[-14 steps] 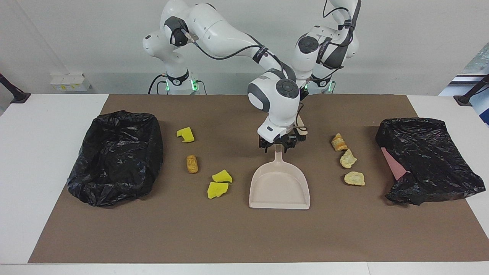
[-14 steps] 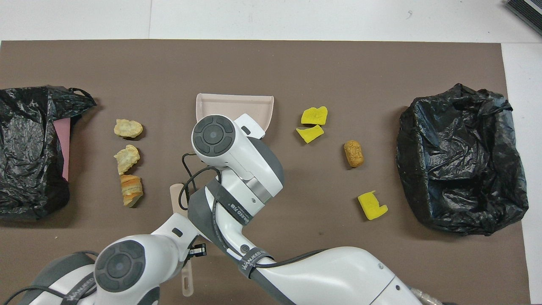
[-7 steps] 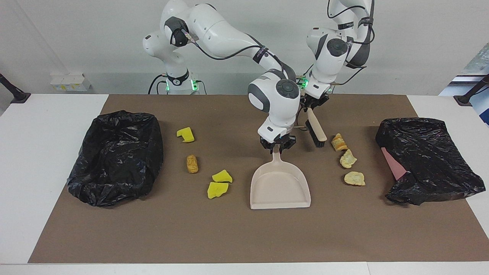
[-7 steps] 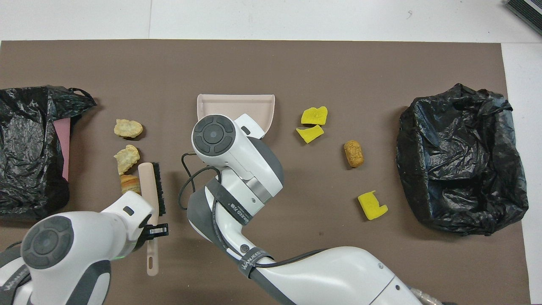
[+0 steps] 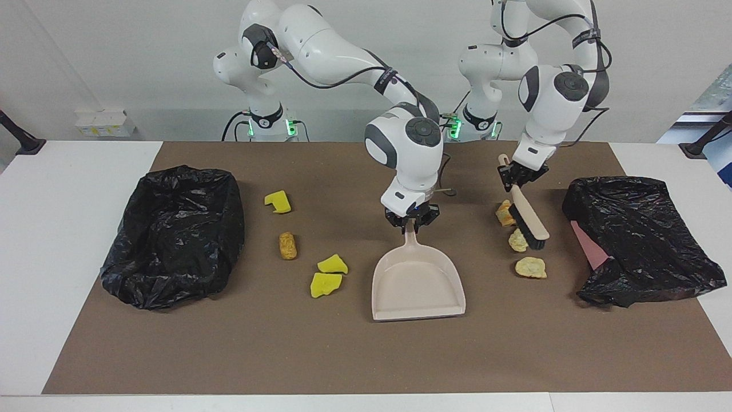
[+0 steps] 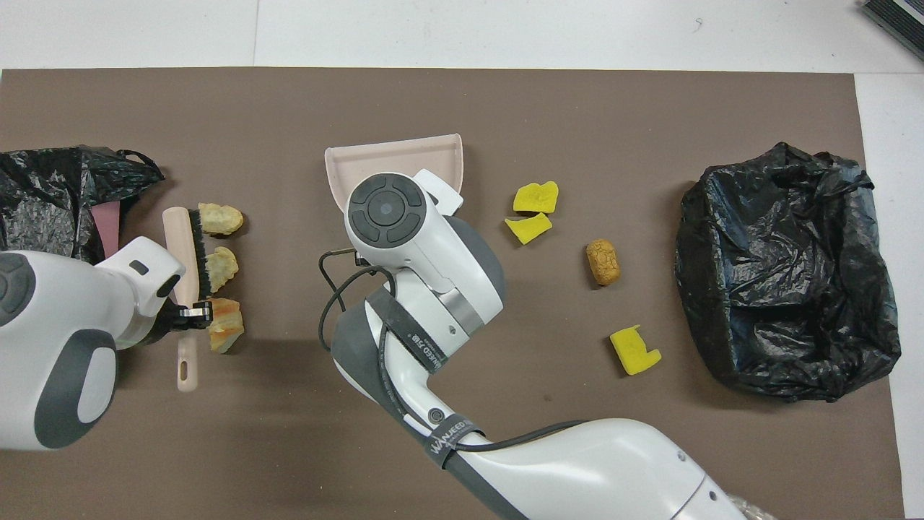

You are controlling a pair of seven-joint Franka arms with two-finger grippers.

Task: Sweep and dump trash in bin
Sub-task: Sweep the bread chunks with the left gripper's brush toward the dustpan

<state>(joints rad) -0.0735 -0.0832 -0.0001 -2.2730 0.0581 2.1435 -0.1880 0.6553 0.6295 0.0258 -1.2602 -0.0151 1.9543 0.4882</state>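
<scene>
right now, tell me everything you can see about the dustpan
The dustpan is pale beige, plastic by its look: a shallow scoop with raised side and back walls, an open flat lip, and a tapering handle. It is empty. Its pan sits low on the brown mat, mouth pointing away from the robots, handle rising toward them. The right gripper is shut on the handle's end. No trash touches it; the yellow sponge chunks lie beside it, apart.
</scene>
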